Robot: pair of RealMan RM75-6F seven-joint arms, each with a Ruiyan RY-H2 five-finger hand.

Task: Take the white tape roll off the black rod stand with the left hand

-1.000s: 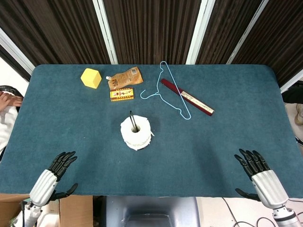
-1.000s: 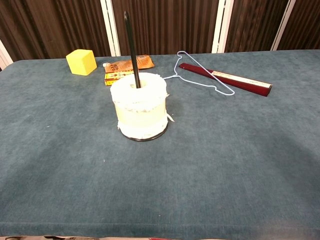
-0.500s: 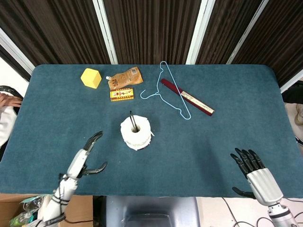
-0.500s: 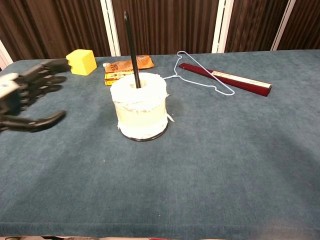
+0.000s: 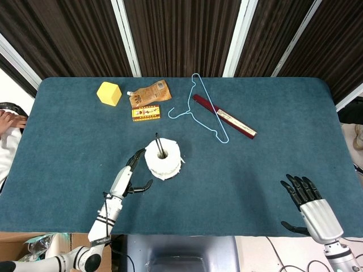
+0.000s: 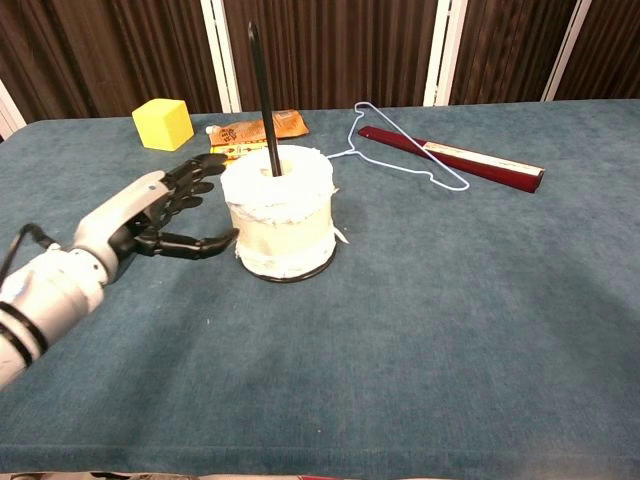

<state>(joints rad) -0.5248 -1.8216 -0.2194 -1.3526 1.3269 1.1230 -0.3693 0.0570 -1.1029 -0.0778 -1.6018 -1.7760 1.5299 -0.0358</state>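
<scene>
Left hand (image 6: 150,215) has swung in beside white tape roll (image 6: 279,210), fingers (image 6: 195,178) spread, not gripping. Roll sits threaded on black rod stand (image 6: 264,95). Approach step; next: close around it, lift straight up.

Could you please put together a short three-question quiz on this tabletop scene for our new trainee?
1. True or false: the left hand already holds the white tape roll clear of the black rod stand.
2. Which thing lies nearest the yellow cube: (a) the light blue wire hanger, (b) the orange pouch, (c) the dark red flat box?
3. Fill in: the right hand is at the table's ___ edge, fingers spread.

Key:
1. False: the roll sits on the stand, with the open hand beside it.
2. b
3. near
</scene>
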